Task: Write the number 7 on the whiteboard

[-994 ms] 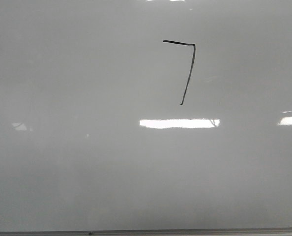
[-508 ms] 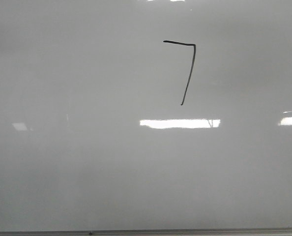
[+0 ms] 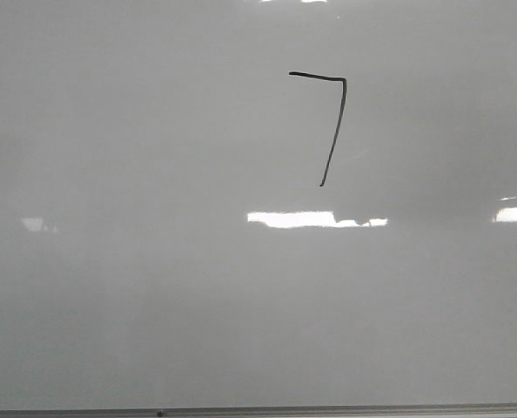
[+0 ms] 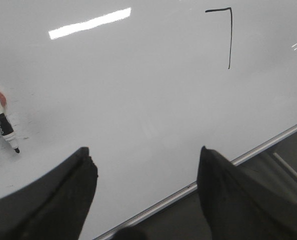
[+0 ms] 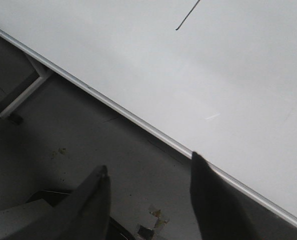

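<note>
The whiteboard (image 3: 154, 287) fills the front view, glossy and pale grey. A thin black number 7 (image 3: 333, 131) is drawn on it at the upper right of centre: a short top stroke and a long slanted downstroke. The left wrist view shows the number 7 (image 4: 230, 37) far from my left gripper (image 4: 144, 152), which hangs open and empty over the whiteboard (image 4: 148, 100) near its metal edge strip (image 4: 248, 154). A black marker (image 4: 2, 121) lies on the board apart from it. My right gripper (image 5: 149, 167) is open and empty over the dark floor, off the whiteboard (image 5: 228, 75).
Bright rectangular light reflections (image 3: 302, 219) lie on the board below the mark. The board's metal edge strip (image 3: 258, 409) runs along the near side. Beyond the edge, the right wrist view shows dark floor (image 5: 78, 130) and a pale frame leg (image 5: 23, 97).
The mark and board are the same. Only the glare strip's right end has changed shape slightly.
</note>
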### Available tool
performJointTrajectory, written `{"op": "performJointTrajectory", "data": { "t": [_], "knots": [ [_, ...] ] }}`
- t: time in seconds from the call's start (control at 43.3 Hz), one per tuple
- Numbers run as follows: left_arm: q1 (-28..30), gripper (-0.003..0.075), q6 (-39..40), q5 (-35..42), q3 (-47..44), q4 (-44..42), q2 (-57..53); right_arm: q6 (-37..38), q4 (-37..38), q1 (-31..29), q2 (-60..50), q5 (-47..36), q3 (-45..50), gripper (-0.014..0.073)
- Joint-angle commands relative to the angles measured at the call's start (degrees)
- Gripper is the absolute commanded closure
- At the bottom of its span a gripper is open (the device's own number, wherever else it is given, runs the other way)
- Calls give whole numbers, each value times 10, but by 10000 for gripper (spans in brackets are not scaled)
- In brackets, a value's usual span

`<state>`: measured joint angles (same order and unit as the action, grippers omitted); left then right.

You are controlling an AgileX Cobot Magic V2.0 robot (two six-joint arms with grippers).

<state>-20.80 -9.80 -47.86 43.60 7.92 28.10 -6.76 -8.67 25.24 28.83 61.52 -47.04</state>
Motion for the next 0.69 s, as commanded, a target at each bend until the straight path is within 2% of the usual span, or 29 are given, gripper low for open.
{"op": "performJointTrajectory", "data": {
  "t": [0.0, 0.3, 0.37, 0.439, 0.67],
  "knots": [
    [-5, 281, 1, 47, 13, 7, 3, 15, 7, -4, 2, -46, -11, 204],
    [-5, 281, 1, 50, 13, 7, 3, 40, 36, -4, 2, -49, -11, 204],
    [-5, 301, 1, 50, 13, 7, 3, 40, 36, -4, 2, -49, -11, 235],
    [-5, 365, 1, 50, 13, 7, 3, 40, 36, -4, 2, -48, -11, 313],
    [-5, 667, 1, 50, 13, 7, 3, 40, 36, -4, 2, -48, -11, 615]
  ]
}}
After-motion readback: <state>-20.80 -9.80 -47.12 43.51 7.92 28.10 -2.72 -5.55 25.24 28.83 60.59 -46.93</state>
